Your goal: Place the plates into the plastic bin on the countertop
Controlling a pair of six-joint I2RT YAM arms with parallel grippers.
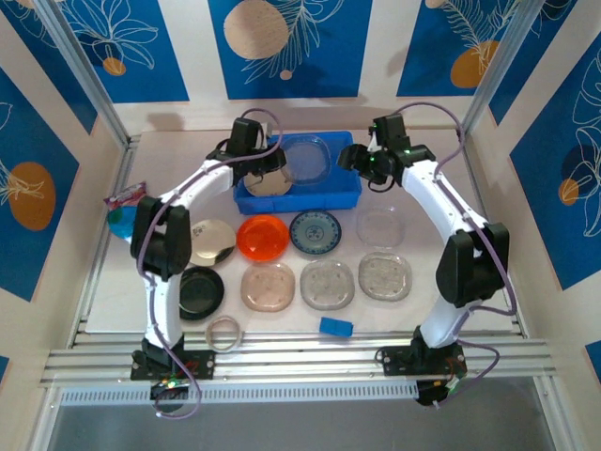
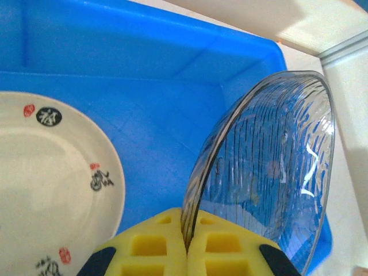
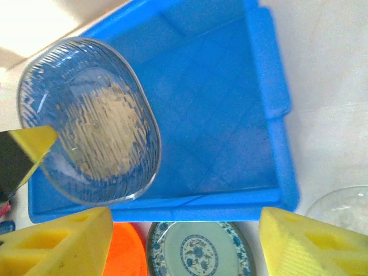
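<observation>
Surface: pale beige countertop [image 1: 282, 321], silver rails [image 1: 300, 357] along its near edge. Walls carry blue leaf-print panels [image 1: 282, 47]. Blue bin [image 1: 319, 197] sits at back centre, with a beige plate [image 2: 52, 184] lying inside.

Jaws of left gripper [image 2: 185, 241] are closed on the rim of a clear ribbed plate [image 2: 270, 172], held on edge over the bin. Jaws of right gripper [image 3: 184, 230] stand wide apart and empty, above the bin's right end.

In front of the bin, other plates [image 1: 262, 237] lie in rows.

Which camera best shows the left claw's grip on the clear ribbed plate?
Left wrist: the left claw is shut on the rim of the clear ribbed plate. Right wrist shows the whole plate over the plastic bin; top external shows it small.
</observation>
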